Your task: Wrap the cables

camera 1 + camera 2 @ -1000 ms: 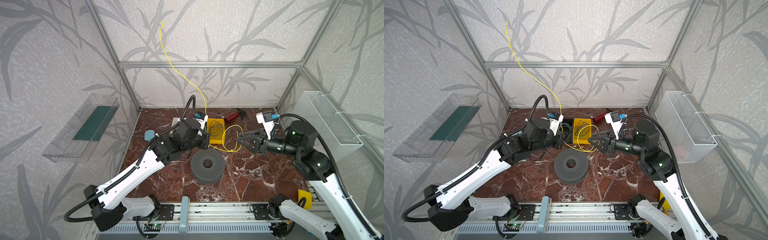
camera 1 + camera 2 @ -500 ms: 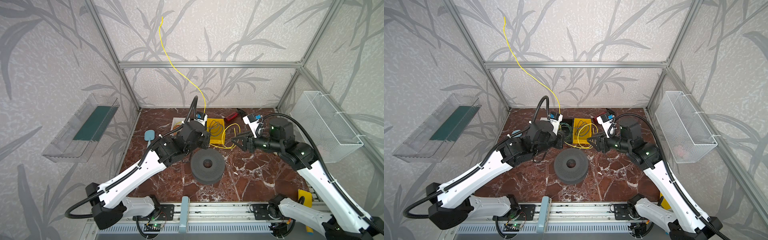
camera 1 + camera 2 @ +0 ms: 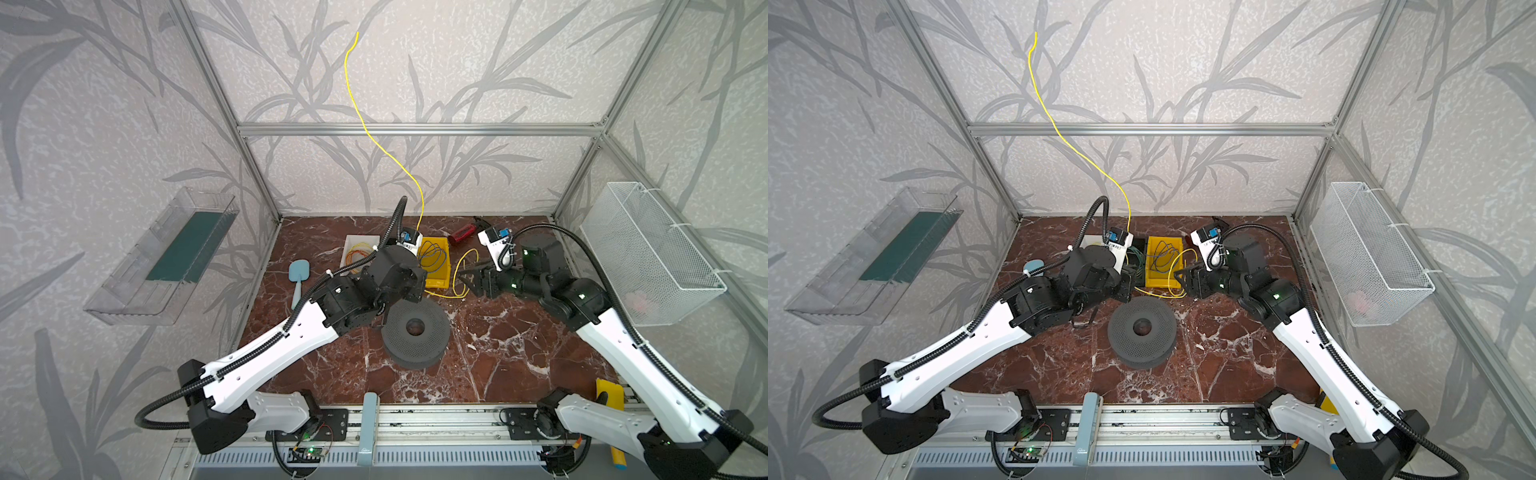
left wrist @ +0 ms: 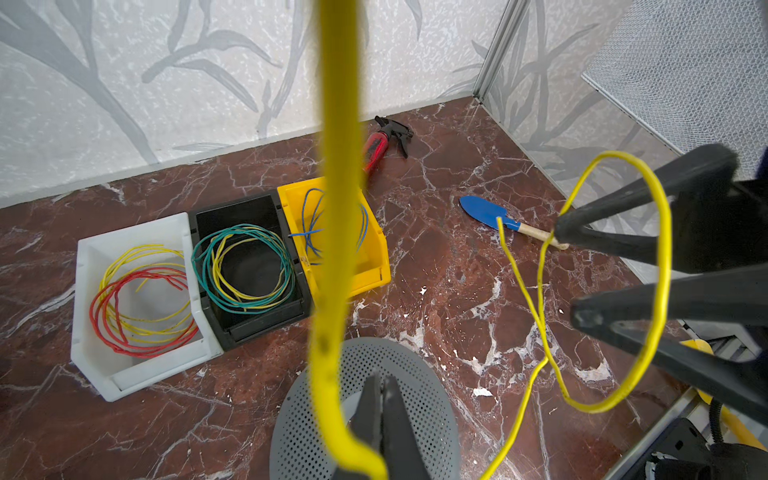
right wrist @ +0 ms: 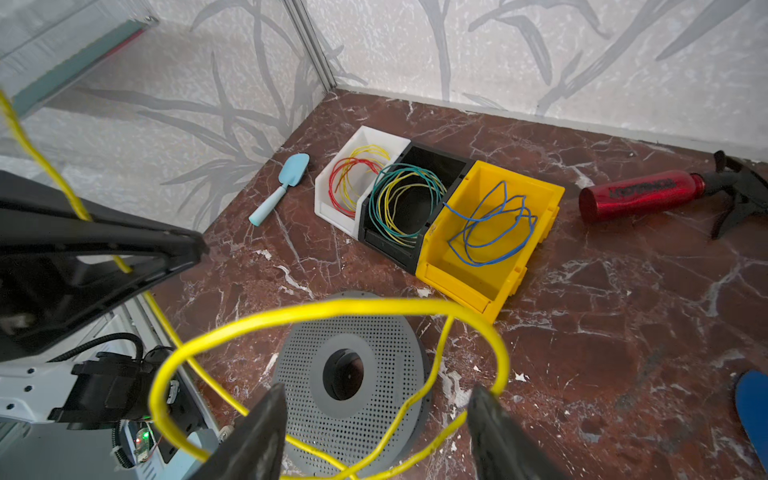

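Standing in a row at the back of the table (image 5: 623,332), walls touching: white bin (image 4: 75,291) with red and yellow coils (image 4: 145,272), black bin (image 5: 388,249) with green and yellow coils (image 4: 245,228), yellow bin (image 5: 469,286) with loose blue wire (image 5: 482,263). Hung at the right side, mesh basket (image 3: 648,257) with something pale pink inside, too blurred to name. At the left side, clear tray (image 3: 124,307) with a dark green strip.

Reaching in from the front rail (image 3: 436,415) to mid-table with the left arm, wrist bent down by the far edge of the grey spool (image 3: 395,345). Clamping the cable (image 4: 338,166) in the left pincer (image 4: 383,380), jaws pressed together. Rising steeply from that grip with one length, high above the table and past the bar (image 3: 498,129). Running low over the table with the other, then curling into a loop by the right arm.

Stretching in from the front right with the right arm, forearm slanting inward. Right pincer (image 5: 376,390) level, aimed at the left one, jaws spread wide, gripping nothing. Loop crossing in front of both fingers, touching one fingertip (image 5: 490,424); free end sticking out past the loop.
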`<state>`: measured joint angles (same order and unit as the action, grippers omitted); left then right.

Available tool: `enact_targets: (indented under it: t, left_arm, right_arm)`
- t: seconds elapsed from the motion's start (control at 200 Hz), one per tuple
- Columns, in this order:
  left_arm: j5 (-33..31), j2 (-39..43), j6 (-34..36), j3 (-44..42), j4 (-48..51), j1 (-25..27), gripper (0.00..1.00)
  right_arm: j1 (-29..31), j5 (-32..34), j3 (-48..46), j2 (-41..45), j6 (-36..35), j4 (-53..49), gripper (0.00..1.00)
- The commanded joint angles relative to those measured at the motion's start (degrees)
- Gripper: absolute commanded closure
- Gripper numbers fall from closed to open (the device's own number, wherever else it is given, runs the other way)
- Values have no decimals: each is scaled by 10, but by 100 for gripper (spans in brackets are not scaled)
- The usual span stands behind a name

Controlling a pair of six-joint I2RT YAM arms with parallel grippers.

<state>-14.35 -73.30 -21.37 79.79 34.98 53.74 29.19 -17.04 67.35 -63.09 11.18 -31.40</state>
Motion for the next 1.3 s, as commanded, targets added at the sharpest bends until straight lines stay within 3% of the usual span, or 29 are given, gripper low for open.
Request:
enact_targets:
  t: [0.0, 0.58, 0.72, 0.91, 1.104, 1.294]
  left_arm:
    - [-7, 12, 13, 9, -21, 4, 100]
    - [-18, 11, 20, 9, -13, 12, 100]
    - [-78, 4, 6, 24, 30, 12, 100]
    - [-122, -18, -14, 48, 71, 12, 100]
    - [-115, -31, -24, 68, 77, 12, 100]
    - [-104, -29, -30, 68, 81, 12, 100]
  right_arm:
    - [3, 11, -9, -12, 1, 24, 32]
    - [3, -46, -28, -49, 42, 83, 33]
    - [-4, 6, 16, -15, 3, -7, 27]
    - [-24, 20, 66, 42, -24, -108, 24]
    - [-23, -39, 35, 75, 12, -85, 31]
    - [-18, -126, 22, 47, 56, 2, 48]
